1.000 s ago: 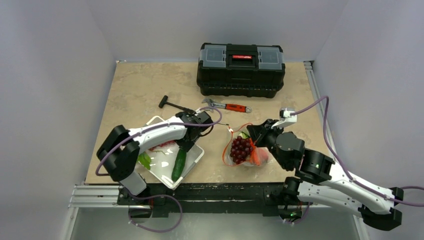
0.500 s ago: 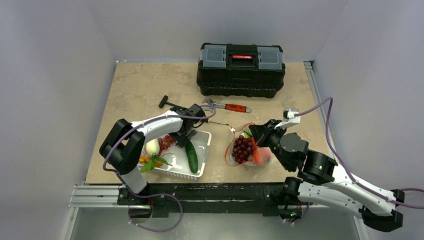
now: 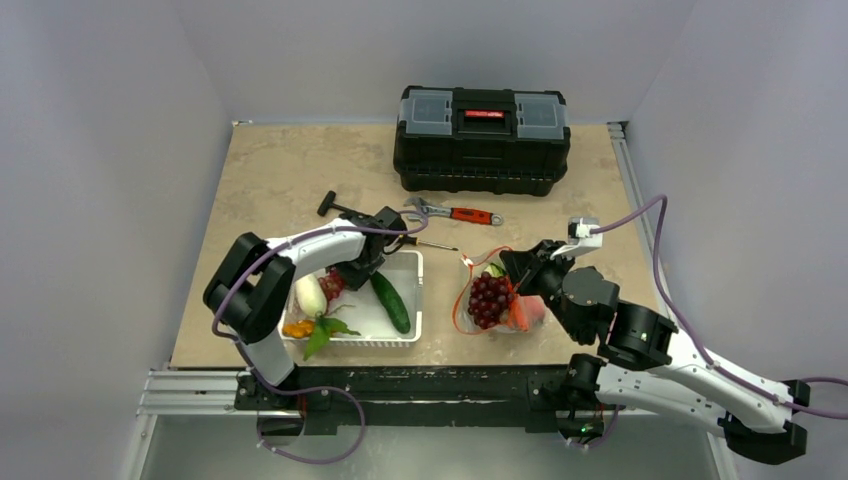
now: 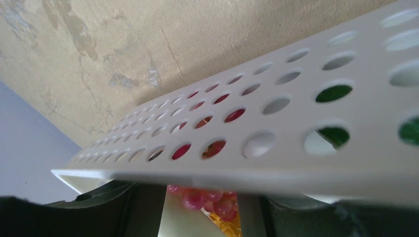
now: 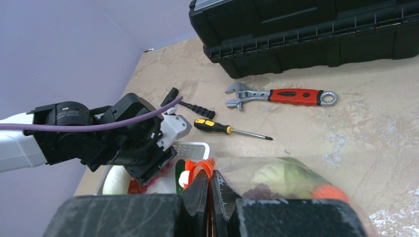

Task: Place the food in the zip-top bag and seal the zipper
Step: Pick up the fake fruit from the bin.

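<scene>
- Two arms, two jobs. The right gripper (image 5: pixel 207 190) has its fingers pressed together on the mouth edge of the bag (image 5: pixel 296 170), pinching it at the red-orange zipper (image 5: pixel 200 168), lower centre of its wrist view.
- The bag lies lower right of centre in the top view. Grapes (image 3: pixel 487 297), carrot (image 3: pixel 517 314) and cabbage (image 5: pixel 276 178) show inside it.
- The left gripper (image 3: pixel 365 268) is at the upper-left rim of the white basket (image 3: pixel 414 290). The basket's perforated wall fills its own camera, but its fingers are still apart.
- Loose food sits in the basket, just below that gripper. The cucumber (image 3: pixel 390 302) has its long axis running upper left to lower right, on the side nearest the bag.
- Judgement: the right arm is the nearer one. The bag lies to the right of the basket, close by.
</scene>
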Tool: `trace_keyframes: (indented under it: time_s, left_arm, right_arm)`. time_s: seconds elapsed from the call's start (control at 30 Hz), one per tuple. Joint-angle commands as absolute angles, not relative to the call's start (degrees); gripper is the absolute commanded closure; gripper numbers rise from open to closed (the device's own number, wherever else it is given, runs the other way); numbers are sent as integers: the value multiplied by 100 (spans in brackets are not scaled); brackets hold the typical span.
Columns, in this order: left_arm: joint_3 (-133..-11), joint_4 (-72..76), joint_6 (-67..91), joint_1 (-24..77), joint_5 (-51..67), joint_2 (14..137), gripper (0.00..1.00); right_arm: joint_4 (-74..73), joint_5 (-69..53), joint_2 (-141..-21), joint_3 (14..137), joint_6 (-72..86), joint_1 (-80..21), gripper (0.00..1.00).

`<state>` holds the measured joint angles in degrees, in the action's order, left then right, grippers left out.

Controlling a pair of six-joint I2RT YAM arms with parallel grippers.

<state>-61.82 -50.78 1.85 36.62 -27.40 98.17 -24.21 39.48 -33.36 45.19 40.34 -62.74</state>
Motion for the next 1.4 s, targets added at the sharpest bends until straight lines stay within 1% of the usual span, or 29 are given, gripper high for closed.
trace_keyframes:
  time_s: [0.0,0.1,0.2,0.3,0.47,0.57,0.83,0.97,1.2,1.37]
  left_arm:
    - [-6333,-5229,156,3639,-2865,10167,50]
    - [-6390,-5297,183,3639,-2900,10280,51]
    - [-6394,-5304,191,3641,-2927,10291,58]
    - [-6428,-5366,229,3639,-3012,10344,71]
    - [-6455,-5461,333,3729,-3265,10252,84]
    - [-6432,-5434,364,3832,-3300,9908,94]
    - [-6280,-5460,501,4066,-3253,8897,97]
    - [-6273,-5560,568,4114,-3027,8331,98]
    - [-6424,-5547,746,4166,-1946,6954,100]
    - [-6758,-5411,852,4168,-1130,6004,100]
  right_arm:
    - [-2043,4113,-3318,4710,3973,-6287,100]
    - [-2082,4145,-3289,4701,3973,-6284,100]
    - [-2087,4174,-3222,4653,4002,-6285,100]
    - [-2086,4185,-3215,4617,4031,-6288,100]
    - [-2083,4147,-3234,4630,4036,-6284,100]
    - [-2059,4121,-3247,4619,4043,-6284,100]
    - [-2035,4071,-3269,4616,4085,-6290,100]
    - [-2032,4071,-3309,4641,4078,-6280,100]
    - [-1940,3992,-3459,4641,4123,-6284,100]
    - [-1834,3909,-3598,4654,4128,-6285,100]
